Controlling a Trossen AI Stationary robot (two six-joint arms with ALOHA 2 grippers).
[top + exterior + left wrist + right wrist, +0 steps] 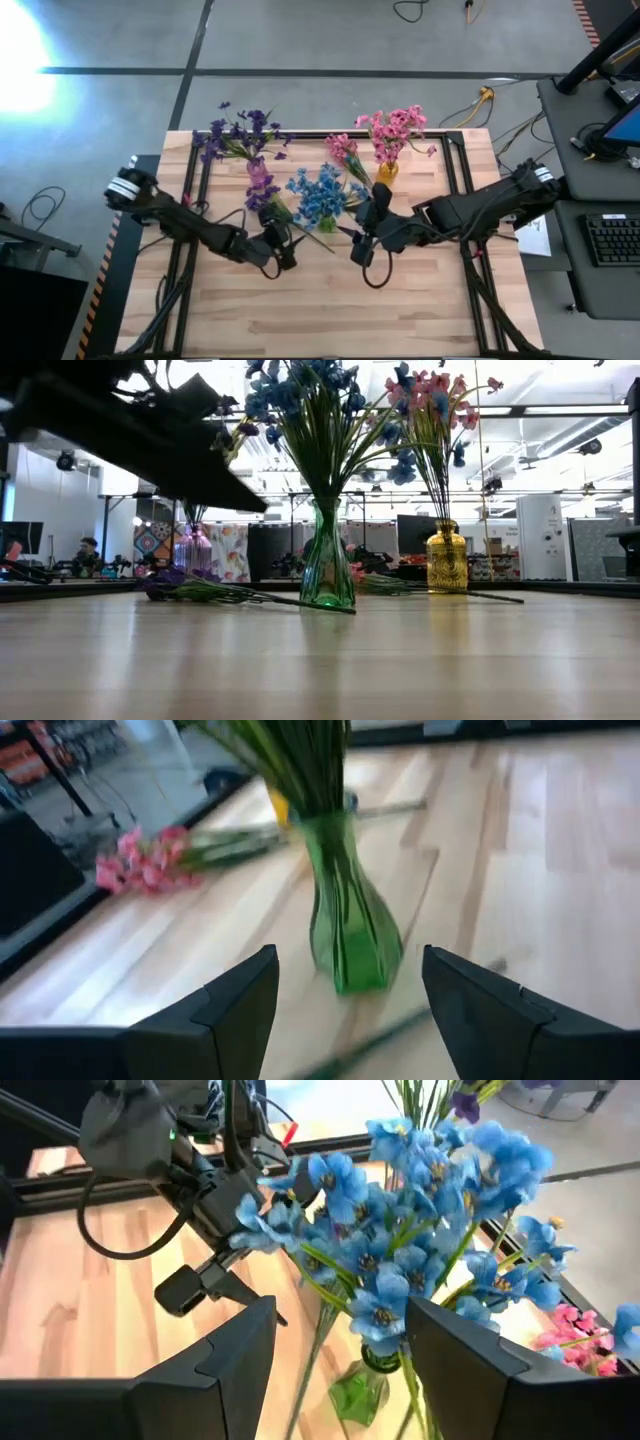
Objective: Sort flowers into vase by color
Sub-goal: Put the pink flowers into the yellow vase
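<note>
Sorting is mostly done: blue flowers (320, 194) fill the green vase (327, 570), pink and purple have theirs; two sprigs (215, 591) lie on the tabletop (400, 310). Left claw (281, 250) and right claw (362, 247) hover released, empty.

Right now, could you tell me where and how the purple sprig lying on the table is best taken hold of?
Grip the purple sprig on its bare green stem, midway along, coming straight down from above. It lies flat on the table beside the green vase, blossoms bunched at one end; the thin stem suits a pinch across it. The left claw looks nearest.
</note>
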